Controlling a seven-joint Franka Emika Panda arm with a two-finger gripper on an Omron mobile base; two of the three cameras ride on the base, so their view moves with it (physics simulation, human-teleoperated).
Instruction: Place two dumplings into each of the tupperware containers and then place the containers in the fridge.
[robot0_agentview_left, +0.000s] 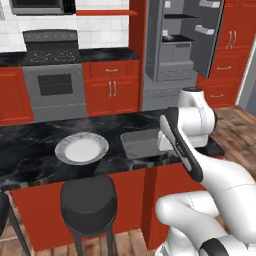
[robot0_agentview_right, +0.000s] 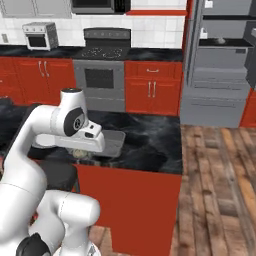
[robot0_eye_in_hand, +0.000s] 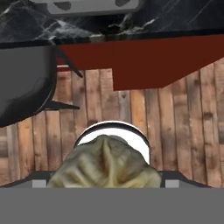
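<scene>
A pale crimped dumpling (robot0_eye_in_hand: 105, 164) sits between the fingertips of my gripper (robot0_eye_in_hand: 105, 180), which is shut on it. In the right base view the dumpling (robot0_agentview_right: 79, 151) hangs under the hand, with the gripper (robot0_agentview_right: 80, 154) just over the near edge of the counter. One grey tupperware container (robot0_agentview_left: 142, 142) lies on the dark marble island right beside the hand. It is also in the right base view (robot0_agentview_right: 114, 141) and along the top of the hand view (robot0_eye_in_hand: 87, 5). The fridge (robot0_agentview_left: 182, 45) stands with its door swung wide at the back right, across the aisle (robot0_agentview_right: 220, 60).
A round pale plate (robot0_agentview_left: 81, 149) rests on the island left of the tray. A dark stool (robot0_agentview_left: 89, 202) stands below the island's near edge, and shows in the hand view too (robot0_eye_in_hand: 22, 83). Oven (robot0_agentview_left: 54, 87) and red cabinets line the far wall. Wooden floor (robot0_agentview_right: 220, 190) lies to the right.
</scene>
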